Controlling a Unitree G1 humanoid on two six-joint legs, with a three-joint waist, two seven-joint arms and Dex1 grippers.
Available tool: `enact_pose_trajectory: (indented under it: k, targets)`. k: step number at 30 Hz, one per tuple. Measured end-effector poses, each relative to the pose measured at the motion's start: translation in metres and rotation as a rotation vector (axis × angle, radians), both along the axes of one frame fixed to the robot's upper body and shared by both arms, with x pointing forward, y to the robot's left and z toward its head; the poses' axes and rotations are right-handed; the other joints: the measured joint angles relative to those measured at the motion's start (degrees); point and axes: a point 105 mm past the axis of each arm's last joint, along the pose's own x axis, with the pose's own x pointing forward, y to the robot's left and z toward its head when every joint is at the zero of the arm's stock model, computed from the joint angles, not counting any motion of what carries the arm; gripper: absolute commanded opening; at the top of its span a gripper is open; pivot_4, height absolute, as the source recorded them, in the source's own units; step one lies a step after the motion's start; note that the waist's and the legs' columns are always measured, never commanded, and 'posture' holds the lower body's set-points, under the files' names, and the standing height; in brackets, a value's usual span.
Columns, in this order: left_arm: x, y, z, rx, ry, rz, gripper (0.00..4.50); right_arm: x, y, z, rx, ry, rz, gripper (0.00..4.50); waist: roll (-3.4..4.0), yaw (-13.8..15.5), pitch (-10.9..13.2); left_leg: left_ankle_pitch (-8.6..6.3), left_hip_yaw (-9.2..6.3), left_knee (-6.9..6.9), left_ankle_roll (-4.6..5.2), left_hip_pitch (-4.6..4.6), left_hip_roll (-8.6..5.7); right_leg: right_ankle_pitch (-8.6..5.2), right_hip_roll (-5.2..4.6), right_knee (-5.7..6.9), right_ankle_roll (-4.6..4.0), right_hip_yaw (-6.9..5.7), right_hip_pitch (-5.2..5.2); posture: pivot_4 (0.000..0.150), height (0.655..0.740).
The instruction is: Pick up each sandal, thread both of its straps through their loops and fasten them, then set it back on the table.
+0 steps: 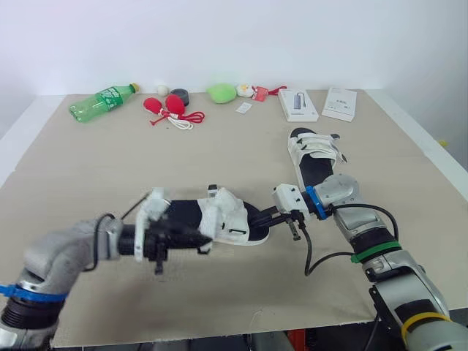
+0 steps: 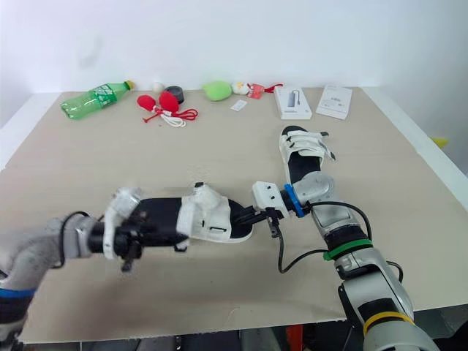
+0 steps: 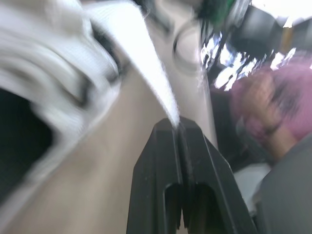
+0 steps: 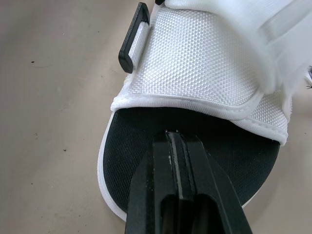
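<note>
The left gripper (image 3: 178, 127), fingers pressed together, pinches the tip of the white strap (image 3: 146, 68) of the sandal (image 1: 227, 216) at near centre. The right gripper (image 4: 173, 134), fingers closed together, touches its black toe. The second sandal (image 1: 314, 157) lies farther right.

The sandal (image 4: 204, 63) ahead of the right gripper (image 4: 174, 134) has a white woven mesh cloth upper, a matt black textured footbed and a smooth black plastic loop (image 4: 134, 36). The strap (image 3: 146, 58) pinched in the left gripper (image 3: 178, 124) is white cloth. Both grippers' fingers are matt black plastic. The table (image 1: 219, 153) beneath them is matt beige.
</note>
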Motion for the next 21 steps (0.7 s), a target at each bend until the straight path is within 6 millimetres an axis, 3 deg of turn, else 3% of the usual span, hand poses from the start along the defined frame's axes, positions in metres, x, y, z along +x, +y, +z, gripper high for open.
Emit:
enact_pose_trajectory:
  k: [4, 8, 14, 21]
  targets:
    - [0.017, -0.001, 0.023, -0.048, -0.05, 0.051, 0.03, 0.0, 0.0, 0.0, -0.001, -0.002, 0.001, 0.0, -0.03, 0.0, 0.0, 0.0, 0.0, 0.0, 0.0, -0.02, -0.02, 0.0, 0.0, -0.01, 0.03, 0.0, 0.1, 0.15, 0.74]
    - [0.032, -0.018, 0.035, -0.047, -0.132, 0.09, 0.03, 0.0, 0.0, 0.0, 0.001, -0.003, 0.002, 0.0, -0.03, 0.0, 0.0, 0.0, 0.0, -0.01, 0.0, -0.02, -0.01, 0.03, 0.02, 0.0, 0.06, 0.0, 0.14, 0.15, 0.74]
    - [0.036, -0.055, 0.015, -0.006, -0.066, 0.074, 0.03, 0.001, 0.001, 0.0, 0.004, -0.005, 0.002, 0.0, -0.04, 0.0, 0.0, 0.01, -0.02, 0.0, 0.0, -0.02, -0.01, 0.06, 0.06, 0.0, 0.1, 0.01, 0.16, 0.15, 0.74]
    - [0.037, -0.066, 0.0, 0.074, 0.003, 0.065, 0.03, 0.001, 0.001, 0.0, 0.004, -0.007, 0.002, 0.0, -0.04, 0.0, 0.0, 0.0, -0.04, 0.01, 0.0, -0.02, -0.02, 0.06, 0.06, 0.0, 0.11, 0.02, 0.16, 0.15, 0.74]
